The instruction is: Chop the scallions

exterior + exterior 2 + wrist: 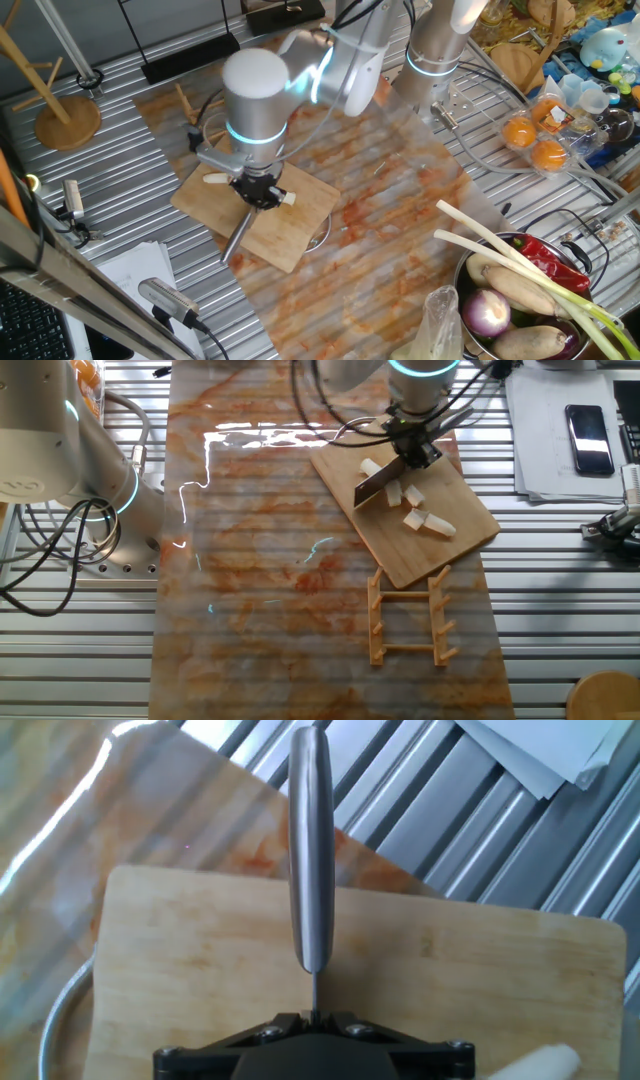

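Hand view looks straight down the knife (311, 850), its blade clamped in the tool (312, 1020) above the cutting board (200, 950). From the other fixed view, the blade (378, 482) stands on that board, and the scallions (428, 522) lie as about 4 pale chunks on the board beside the blade, 1 behind it. A wooden rack (410, 616) lies on the bench just off the board's edge.

Lighting and image quality: bright, even overhead illumination in all three views.

White glare streaks lie on the glossy mat (250, 550) in the other fixed view. One fixed view shows motion blur on the arm (330, 65). In the hand view, the steel handle (311, 840) carries a soft highlight, and the tool (315, 1045) at the bottom edge is dark.
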Robot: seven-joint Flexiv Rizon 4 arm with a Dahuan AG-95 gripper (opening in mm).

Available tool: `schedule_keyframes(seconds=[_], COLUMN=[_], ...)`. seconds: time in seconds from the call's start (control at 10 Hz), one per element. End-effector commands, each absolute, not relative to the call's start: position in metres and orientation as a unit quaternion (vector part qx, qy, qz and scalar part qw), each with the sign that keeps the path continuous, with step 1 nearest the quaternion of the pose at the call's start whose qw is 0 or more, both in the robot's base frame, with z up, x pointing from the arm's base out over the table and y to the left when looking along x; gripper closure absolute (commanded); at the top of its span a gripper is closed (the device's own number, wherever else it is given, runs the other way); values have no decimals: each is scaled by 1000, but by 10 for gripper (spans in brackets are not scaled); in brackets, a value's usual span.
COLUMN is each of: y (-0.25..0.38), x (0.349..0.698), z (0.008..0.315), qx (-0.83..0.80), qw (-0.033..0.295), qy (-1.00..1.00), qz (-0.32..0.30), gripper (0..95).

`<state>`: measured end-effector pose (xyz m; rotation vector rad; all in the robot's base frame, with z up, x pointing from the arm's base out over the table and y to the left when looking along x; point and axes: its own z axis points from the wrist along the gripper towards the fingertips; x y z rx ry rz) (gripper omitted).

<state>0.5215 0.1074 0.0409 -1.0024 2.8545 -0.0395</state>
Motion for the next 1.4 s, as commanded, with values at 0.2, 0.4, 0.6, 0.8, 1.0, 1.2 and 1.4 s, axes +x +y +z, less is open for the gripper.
schedule_keyframes(seconds=[0.2,0.4,0.6,0.8,1.0,1.2,1.4], y=[105,95,94,96,99,101,101], x=[513,508,507,509,516,523,528], z=[26,36,40,45,53,53,50], qx=[-323,-339,-337,-332,-344,-357,-361], qw=[47,46,51,53,59,62,59], qy=[945,940,940,942,937,932,930], qz=[8,-2,8,16,7,-6,-17], gripper=[950,950,950,950,950,950,950])
